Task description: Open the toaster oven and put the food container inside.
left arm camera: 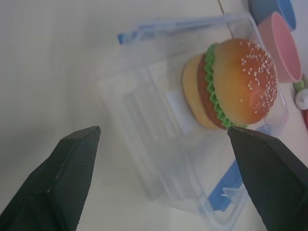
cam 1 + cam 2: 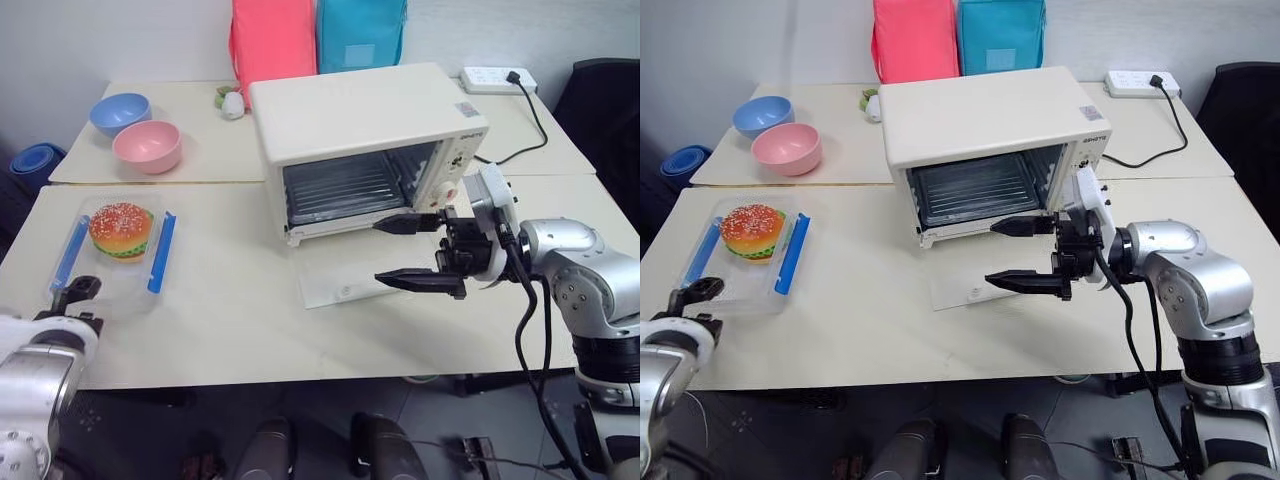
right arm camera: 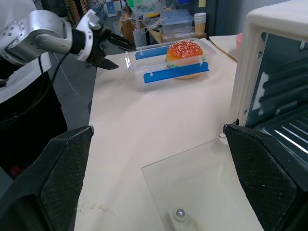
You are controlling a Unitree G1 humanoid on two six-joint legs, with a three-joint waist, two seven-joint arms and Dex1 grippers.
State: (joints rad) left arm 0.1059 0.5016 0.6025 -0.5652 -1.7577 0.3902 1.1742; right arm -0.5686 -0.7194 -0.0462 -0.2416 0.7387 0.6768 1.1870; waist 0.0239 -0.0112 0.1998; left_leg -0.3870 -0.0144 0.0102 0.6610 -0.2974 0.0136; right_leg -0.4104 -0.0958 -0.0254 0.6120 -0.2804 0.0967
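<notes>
- One step done: toaster oven [image 2: 365,140] door lies flat open on the table [image 2: 230,330].
- We see the food container [image 2: 118,245] at the table's left, untouched.
- Left gripper [image 1: 163,159] gapes wide, empty, aimed at it; right gripper [image 2: 420,252] wide, empty, by the door.
- Next we judge: close on the container, carry it in.

A blue bowl [image 2: 120,113] and a pink bowl [image 2: 148,146] sit touching on the far table [image 2: 190,140]. Behind that table stand pink [image 2: 272,38] and blue bags [image 2: 360,32]; a power strip [image 2: 497,79] lies at its right end.

The toaster oven [image 3: 269,62] runs off the frame edge (right wrist view) — knobs hidden; the pink bowl [image 1: 285,45] — partly hidden behind it.
</notes>
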